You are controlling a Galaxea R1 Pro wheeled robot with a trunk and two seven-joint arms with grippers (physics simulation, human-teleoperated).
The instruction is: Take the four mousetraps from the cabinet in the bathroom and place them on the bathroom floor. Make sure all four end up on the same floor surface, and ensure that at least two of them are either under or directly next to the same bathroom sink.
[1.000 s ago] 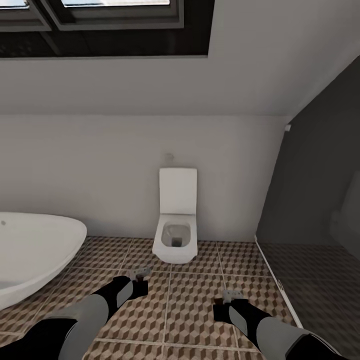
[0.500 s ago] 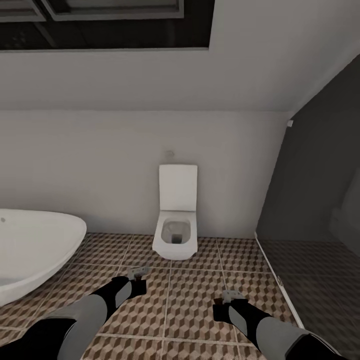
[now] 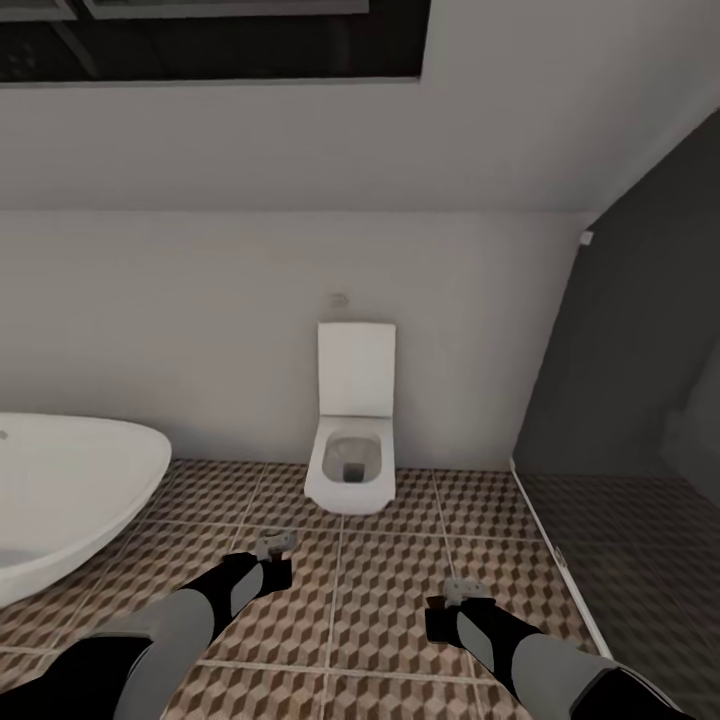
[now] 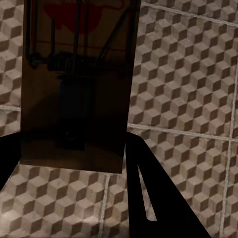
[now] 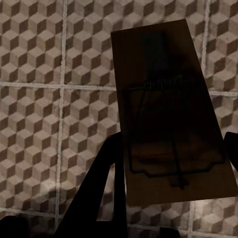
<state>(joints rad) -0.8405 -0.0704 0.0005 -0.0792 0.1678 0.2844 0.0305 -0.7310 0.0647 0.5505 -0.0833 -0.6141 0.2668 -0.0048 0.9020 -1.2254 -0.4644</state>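
Observation:
My left gripper (image 3: 277, 556) is shut on a mousetrap (image 3: 276, 543), barely seen in the head view. Up close in the left wrist view that mousetrap (image 4: 77, 84) is a dark brown board with a wire spring and a red mark, held between the dark fingers (image 4: 148, 198). My right gripper (image 3: 452, 600) is shut on a second mousetrap (image 3: 462, 588); in the right wrist view this mousetrap (image 5: 171, 114) is a brown board with a wire bar. Both hang above the cube-pattern bathroom floor (image 3: 380, 610). The cabinet and the sink are out of view.
A white toilet (image 3: 350, 450) stands against the back wall straight ahead. A white rounded bathtub (image 3: 60, 490) fills the left side. On the right a glass shower stall (image 3: 630, 420) with darker tiles begins at a pale threshold strip (image 3: 555, 560).
The whole view has tilted slightly down and the toilet and tub appear a little nearer; both arms keep their pose and their hold on the mousetraps.

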